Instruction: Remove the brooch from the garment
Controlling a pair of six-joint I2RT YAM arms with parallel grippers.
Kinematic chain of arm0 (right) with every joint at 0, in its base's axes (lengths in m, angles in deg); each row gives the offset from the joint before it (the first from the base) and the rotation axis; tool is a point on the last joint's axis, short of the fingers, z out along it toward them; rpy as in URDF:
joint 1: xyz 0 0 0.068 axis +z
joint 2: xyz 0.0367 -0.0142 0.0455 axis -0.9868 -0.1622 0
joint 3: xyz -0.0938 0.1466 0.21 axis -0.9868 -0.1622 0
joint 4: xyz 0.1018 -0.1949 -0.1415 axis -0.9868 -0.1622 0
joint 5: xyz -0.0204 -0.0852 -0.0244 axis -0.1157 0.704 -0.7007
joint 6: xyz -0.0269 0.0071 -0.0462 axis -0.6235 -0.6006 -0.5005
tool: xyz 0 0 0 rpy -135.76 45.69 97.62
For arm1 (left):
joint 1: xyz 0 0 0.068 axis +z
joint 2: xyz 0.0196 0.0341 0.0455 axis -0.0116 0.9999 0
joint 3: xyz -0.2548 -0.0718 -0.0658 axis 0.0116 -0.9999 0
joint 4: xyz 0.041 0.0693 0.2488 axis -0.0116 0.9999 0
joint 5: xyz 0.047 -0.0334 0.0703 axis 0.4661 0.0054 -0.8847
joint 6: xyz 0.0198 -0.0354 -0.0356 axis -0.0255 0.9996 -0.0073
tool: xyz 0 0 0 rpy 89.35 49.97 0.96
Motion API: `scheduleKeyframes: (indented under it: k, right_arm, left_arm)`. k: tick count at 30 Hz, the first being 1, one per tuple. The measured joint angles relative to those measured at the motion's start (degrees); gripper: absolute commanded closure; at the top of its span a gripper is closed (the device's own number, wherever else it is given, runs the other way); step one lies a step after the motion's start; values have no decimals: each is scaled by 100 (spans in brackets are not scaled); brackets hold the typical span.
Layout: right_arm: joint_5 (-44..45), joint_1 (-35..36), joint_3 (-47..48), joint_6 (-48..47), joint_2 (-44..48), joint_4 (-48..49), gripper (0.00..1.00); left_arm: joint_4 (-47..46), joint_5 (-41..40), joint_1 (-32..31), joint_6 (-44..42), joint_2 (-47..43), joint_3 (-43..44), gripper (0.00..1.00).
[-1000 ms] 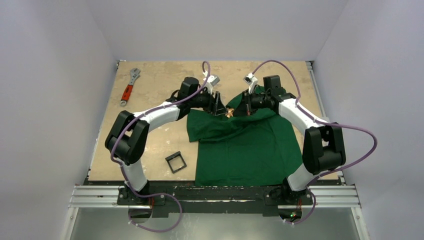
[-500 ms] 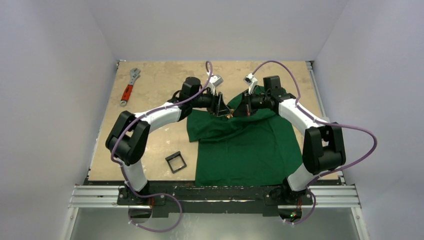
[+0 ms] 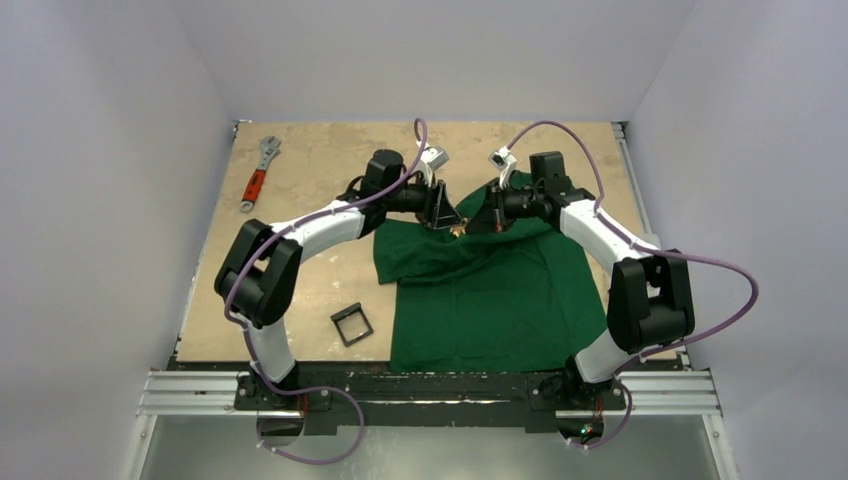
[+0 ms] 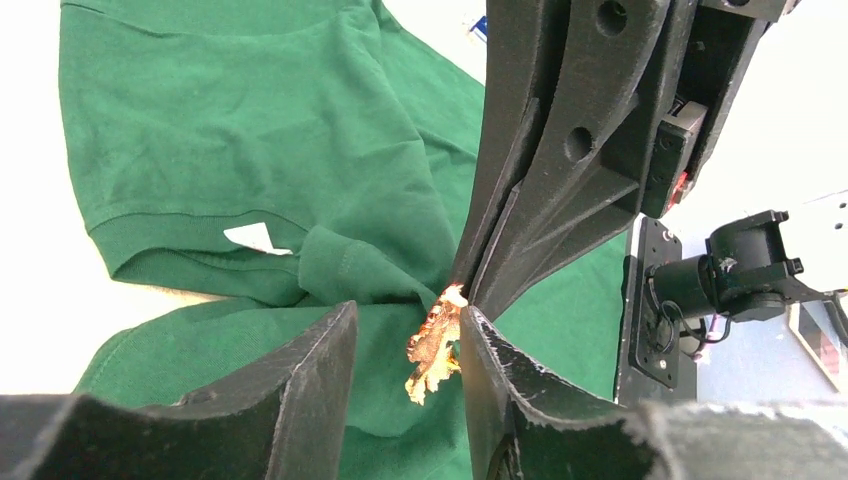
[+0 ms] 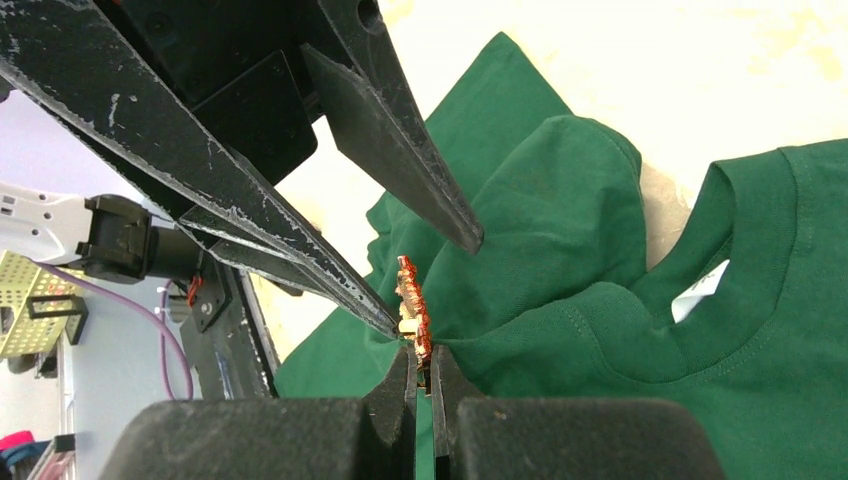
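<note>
Two other things lie on the tan surface (image 3: 310,270), well apart from the work. One red-handled wrench (image 3: 257,176) is far off near the back left corner. One small black square frame (image 3: 351,325) lies near the shirt's left edge. Neither is in the way.

One big green shirt (image 3: 480,295) is spread on the surface, bunched up near its collar. One brooch (image 4: 434,348) sits on that bunched cloth, between the two arms. It is tiny, orange and gold, with jagged edges like a dry leaf, and it stands up on its edge.

What crowds it is the arms themselves, nose to nose over it. The left fingers (image 4: 300,390) are apart, one on each side of the brooch. One is right against it and the other is clear of it. The right fingers (image 5: 392,395) are squeezed tight together at the brooch's end, where the cloth is pulled into a peak. I cannot tell whether they nip cloth or brooch.
</note>
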Motion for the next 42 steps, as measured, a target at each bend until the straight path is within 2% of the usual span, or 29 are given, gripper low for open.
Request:
scheduleKeyframes:
  k: [4,11,22,32,42]
  right_arm:
    - [-76,-22,0,4,0,26,100]
    - [-181,-33,0,44,0,101,100]
    - [-356,-149,-42,107,0,151,100]
    - [-461,-149,-63,107,0,184,100]
    - [-485,-149,-66,109,0,195,100]
  left_arm:
    - [-153,164,13,105,13,-11,54]
    - [-444,505,17,334,46,-46,61]
    - [-586,612,160,516,98,-229,69]
    - [-848,833,258,752,160,-234,63]
    - [-1032,1051,251,813,289,-232,63]
